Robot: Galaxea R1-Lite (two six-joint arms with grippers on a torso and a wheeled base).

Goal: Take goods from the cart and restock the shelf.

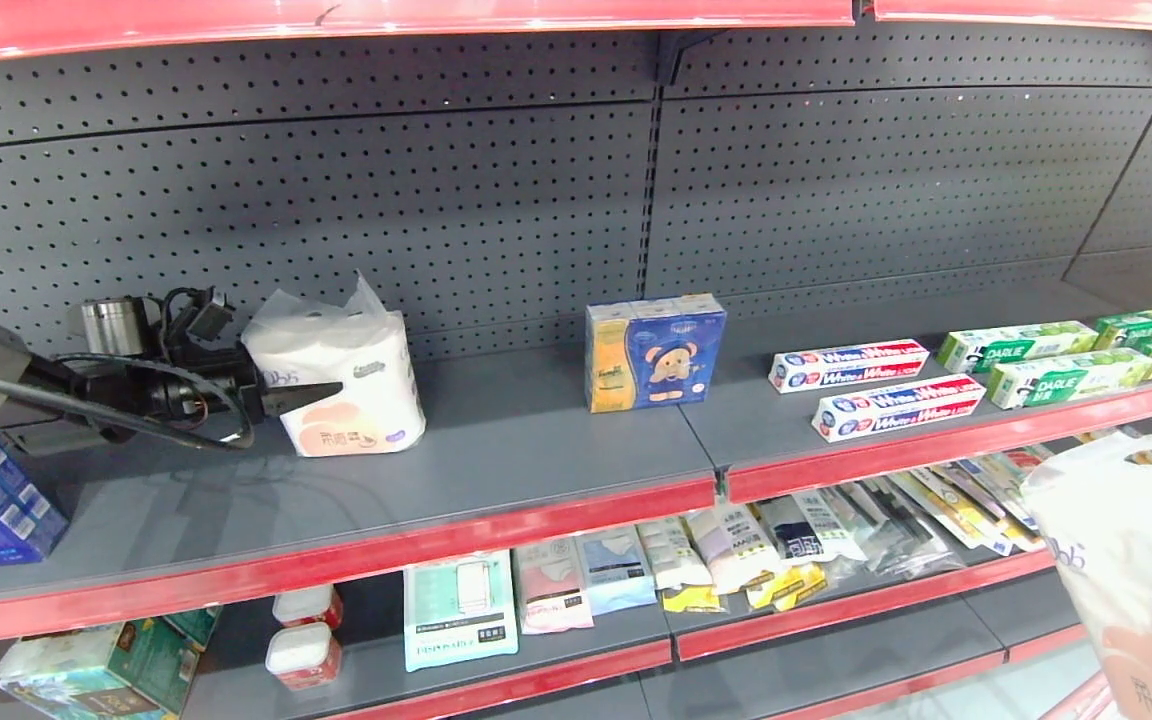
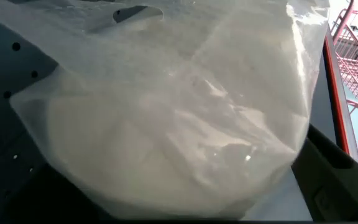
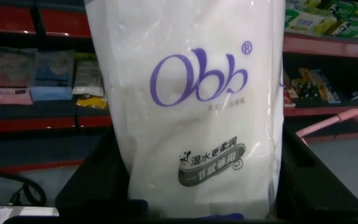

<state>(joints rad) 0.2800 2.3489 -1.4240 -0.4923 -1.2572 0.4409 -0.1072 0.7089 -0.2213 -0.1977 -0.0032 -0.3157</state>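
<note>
Grey shelf board (image 1: 496, 450) carries one toilet-roll pack (image 1: 356, 350) at my left gripper (image 1: 321, 392), grip unreadable. My right gripper (image 3: 201, 199) pinches a second pack (image 1: 1116, 530); its slick wrap may slip.

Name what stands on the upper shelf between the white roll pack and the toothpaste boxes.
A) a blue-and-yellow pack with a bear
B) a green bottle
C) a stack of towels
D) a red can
A: the blue-and-yellow bear pack stands on the grey shelf, with the white roll pack on its left and the toothpaste boxes on its right.
</note>
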